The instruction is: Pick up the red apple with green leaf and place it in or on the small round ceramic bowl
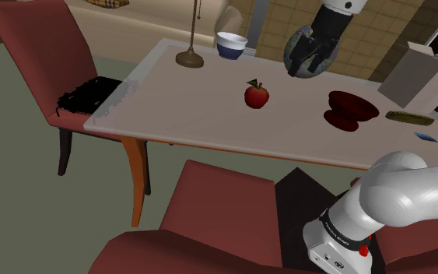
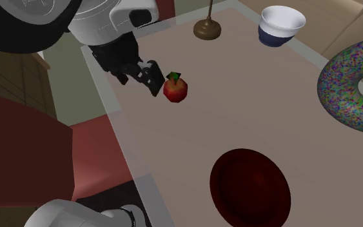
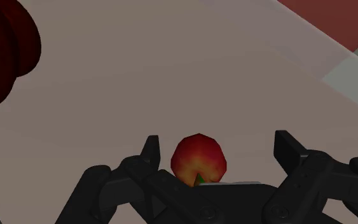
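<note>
- You have one red apple (image 1: 257, 96) with a green leaf.
- You have two bowls: the small white-and-blue bowl (image 1: 231, 44) and the dark red bowl (image 1: 352, 109).
- One many-coloured speckled ring (image 2: 357, 84).
- One brass-coloured lamp base (image 1: 190, 58) with a thin stem.
- One table (image 1: 194, 117).
- Two chairs in your shoulder view: the left red chair (image 1: 34, 47) and the near red chair (image 1: 225, 202).
- One grey box (image 1: 411, 78), one olive stick-shaped thing (image 1: 409, 118), one small blue card (image 1: 425, 137).
- One gripper (image 1: 306, 65) with two black fingers (image 3: 151, 149).

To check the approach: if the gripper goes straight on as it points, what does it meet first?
Likely the red apple, which sits inside the open gripper; behind it, the table. Depth is unclear.
</note>
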`<act>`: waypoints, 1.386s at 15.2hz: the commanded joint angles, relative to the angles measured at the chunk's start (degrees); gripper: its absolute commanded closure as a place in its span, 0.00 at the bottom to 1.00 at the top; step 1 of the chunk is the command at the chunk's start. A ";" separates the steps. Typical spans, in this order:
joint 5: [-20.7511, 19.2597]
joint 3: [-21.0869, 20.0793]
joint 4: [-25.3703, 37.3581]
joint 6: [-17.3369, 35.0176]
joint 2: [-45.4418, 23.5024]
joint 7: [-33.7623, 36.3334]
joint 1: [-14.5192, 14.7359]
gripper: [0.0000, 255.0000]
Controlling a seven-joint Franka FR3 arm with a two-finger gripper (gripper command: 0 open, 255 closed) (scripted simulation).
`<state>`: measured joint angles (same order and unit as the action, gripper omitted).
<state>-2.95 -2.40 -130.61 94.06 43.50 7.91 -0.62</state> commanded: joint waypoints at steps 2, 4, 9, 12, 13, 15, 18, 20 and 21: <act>-0.09 0.29 0.31 1.52 -1.86 -0.33 -0.06 0.00; -0.23 0.85 1.16 4.43 -5.70 -0.99 -0.15 0.00; -0.28 2.11 4.67 10.83 -15.82 -2.70 -0.33 0.00; -0.09 2.74 7.69 13.98 -22.14 -3.77 -0.40 0.00; 0.00 2.95 8.86 14.91 -24.28 -4.13 -0.41 0.00; 0.01 3.00 8.47 15.88 -24.87 -4.21 -0.44 0.00; -0.04 3.07 6.59 18.20 -25.31 -4.19 -0.48 0.00; -0.08 3.12 5.39 19.75 -25.66 -4.18 -0.51 0.00; -0.11 3.15 4.48 20.98 -25.98 -4.16 -0.53 0.00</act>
<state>-3.04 0.74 -125.37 113.96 17.81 3.70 -1.15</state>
